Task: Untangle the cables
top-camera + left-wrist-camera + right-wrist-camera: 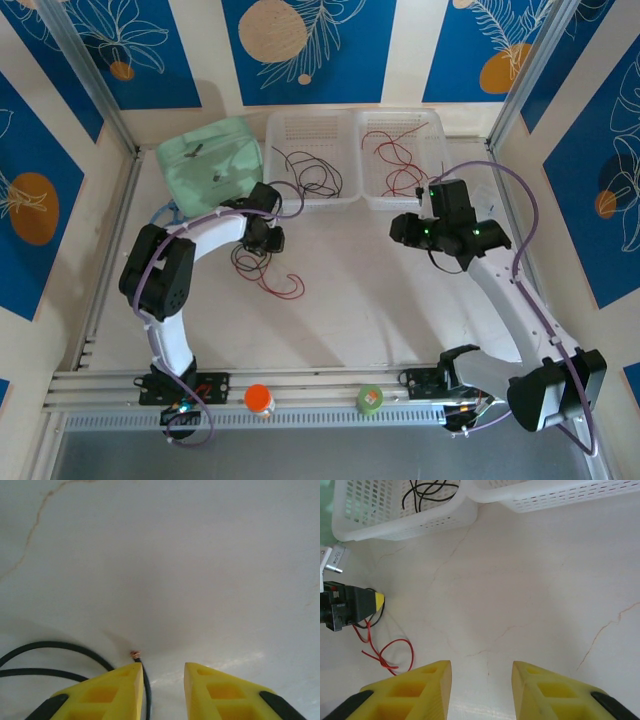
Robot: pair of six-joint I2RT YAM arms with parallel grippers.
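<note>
left gripper [163,692] sits nearest in the left wrist view, its yellow fingers [105,695] partly apart and clamping nothing. a black cable [55,645] loops in from the left. its copper tip lies just ahead of one finger and the wire runs down that finger's inner edge. below is a white table [200,555], marbled, with a faint brown vein.

right wrist view: right gripper [481,690] hangs over bare table, fingers partly apart, holding nothing. at the left, the left gripper's tip lies just beside a red cable [387,655] and a black one. two white baskets [395,520] stand at the far edge, with black cables [427,490] in the left one.

top view: an orange-topped object [259,399] and a green tape roll [369,399] sit on the near rail. loose cables lie mid-table, under and just near of the left gripper. more lie in both baskets, dark in the left and red in the right. a green bag [210,165] lies far left. walls carry blue panels [310,40] with white leaves and orange discs.
</note>
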